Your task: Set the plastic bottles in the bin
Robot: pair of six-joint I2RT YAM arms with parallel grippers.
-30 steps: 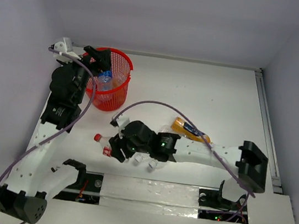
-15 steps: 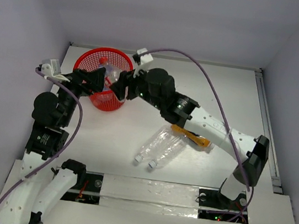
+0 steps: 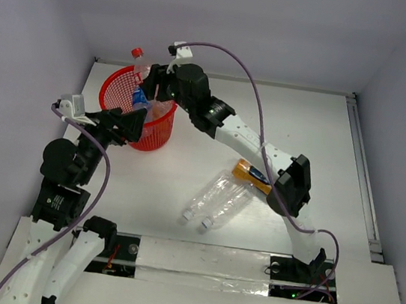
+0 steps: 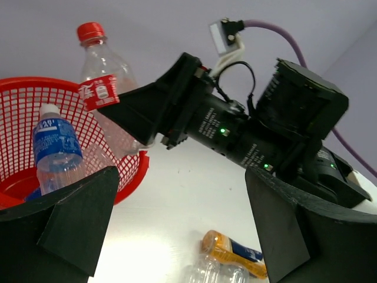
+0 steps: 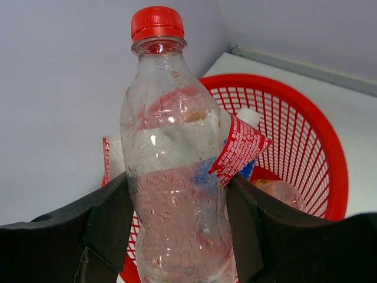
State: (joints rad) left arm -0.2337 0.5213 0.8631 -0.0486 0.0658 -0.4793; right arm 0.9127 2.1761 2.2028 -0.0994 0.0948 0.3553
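One red-capped bottle (image 5: 171, 153) hangs upright above the bin (image 4: 134, 174), clamped by the right tool (image 3: 153, 91) for dropping, the left tool (image 3: 131, 121) spread empty beside the bin.

red-capped bottle (image 5: 177, 194) held over bin (image 3: 155, 135) far rim, blue-label bottle (image 4: 54, 144) upright inside, left gripper (image 4: 179, 224) just beside near rim

A lab enclosure, bare walls (image 3: 244, 22) boxing a white table (image 3: 304, 128).

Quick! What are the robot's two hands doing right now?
Left hand: open, holding nothing.
Right hand: closed on the red-capped bottle.
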